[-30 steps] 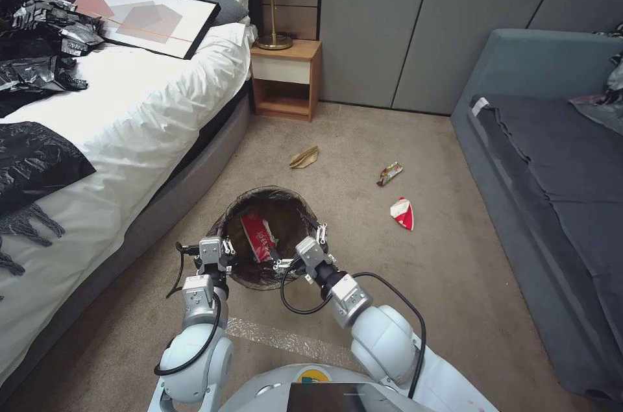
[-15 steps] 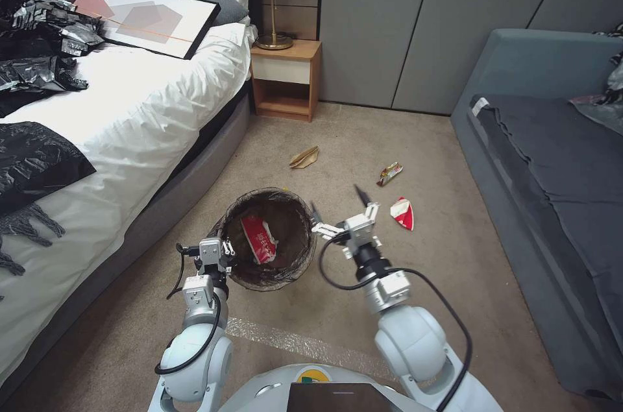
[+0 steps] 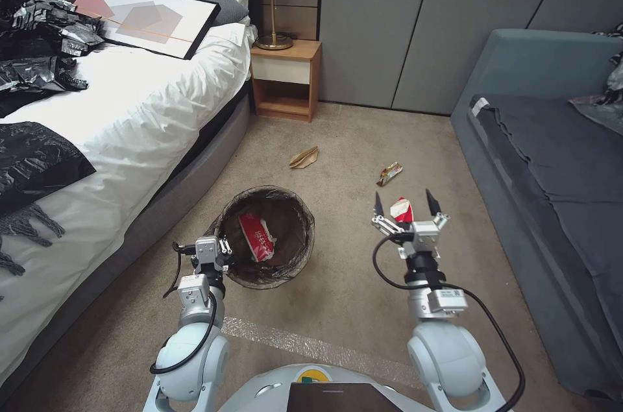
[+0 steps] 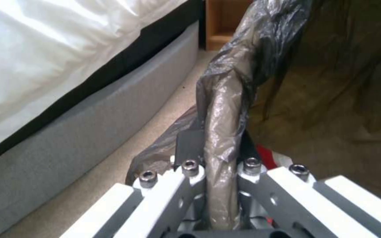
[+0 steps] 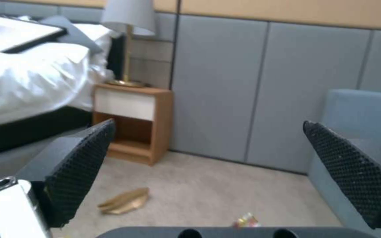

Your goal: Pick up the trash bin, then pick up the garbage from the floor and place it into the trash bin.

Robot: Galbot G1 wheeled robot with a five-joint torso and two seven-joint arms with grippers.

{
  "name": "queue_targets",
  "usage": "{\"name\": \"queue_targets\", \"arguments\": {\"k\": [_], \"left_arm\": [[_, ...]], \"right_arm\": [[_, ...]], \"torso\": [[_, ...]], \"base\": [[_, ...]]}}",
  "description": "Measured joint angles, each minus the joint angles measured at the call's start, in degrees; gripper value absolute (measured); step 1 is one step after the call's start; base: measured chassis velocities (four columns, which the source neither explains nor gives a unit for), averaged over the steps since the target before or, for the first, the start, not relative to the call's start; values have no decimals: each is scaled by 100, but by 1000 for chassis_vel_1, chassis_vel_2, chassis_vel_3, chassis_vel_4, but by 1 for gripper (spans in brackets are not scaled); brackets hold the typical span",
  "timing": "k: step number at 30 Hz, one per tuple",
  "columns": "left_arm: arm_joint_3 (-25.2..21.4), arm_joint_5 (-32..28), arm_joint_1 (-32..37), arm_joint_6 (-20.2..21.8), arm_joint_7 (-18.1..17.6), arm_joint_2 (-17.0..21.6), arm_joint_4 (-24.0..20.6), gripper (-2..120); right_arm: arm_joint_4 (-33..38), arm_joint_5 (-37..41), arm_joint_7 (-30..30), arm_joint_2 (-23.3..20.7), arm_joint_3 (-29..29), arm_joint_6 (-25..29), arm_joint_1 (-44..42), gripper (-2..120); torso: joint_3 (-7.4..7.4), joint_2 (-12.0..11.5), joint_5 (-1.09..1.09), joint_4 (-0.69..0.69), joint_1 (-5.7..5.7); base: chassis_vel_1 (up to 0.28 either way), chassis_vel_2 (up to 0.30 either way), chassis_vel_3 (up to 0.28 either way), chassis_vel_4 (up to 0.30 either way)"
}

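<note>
A trash bin [image 3: 267, 237] lined with a dark bag stands on the beige floor [image 3: 337, 308] beside the bed [image 3: 130, 107], a red-white packet [image 3: 257, 237] lying inside it. The left gripper [image 3: 220, 250] is clamped on the bin's bagged rim at the left side. To its right, the right gripper [image 3: 403, 204] hangs with fingers spread wide over a second red-white packet [image 3: 401, 209]. A brown paper bag [image 3: 304, 157] and a snack wrapper [image 3: 389, 172] lie farther off.
</note>
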Motion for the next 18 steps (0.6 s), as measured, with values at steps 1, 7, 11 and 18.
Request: {"name": "queue_targets", "arguments": {"k": [1,7,11,18], "left_arm": [[-6,-12,-10,-1,0,9,0,0],[-7,-28,-27,-2,0,20,9,0],[-9,-36,-26,-5,1,31,18,0],[-17,-45,-25,-7,2,38,19,0]], "right_arm": [[-51,5,3,52,52,98,-81,100],[-348,-33,14,272,159,479,-237,100],[-553,-29,15,360,187,638,-276,100],[-687,-15,14,424,215,730,-276,100]], "torso": [[0,0,0,-1,0],[0,0,0,0,0],[0,0,0,0,0],[0,0,1,0,0]], "base": [[0,0,0,0],[0,0,0,0],[0,0,0,0],[0,0,0,0]]}}
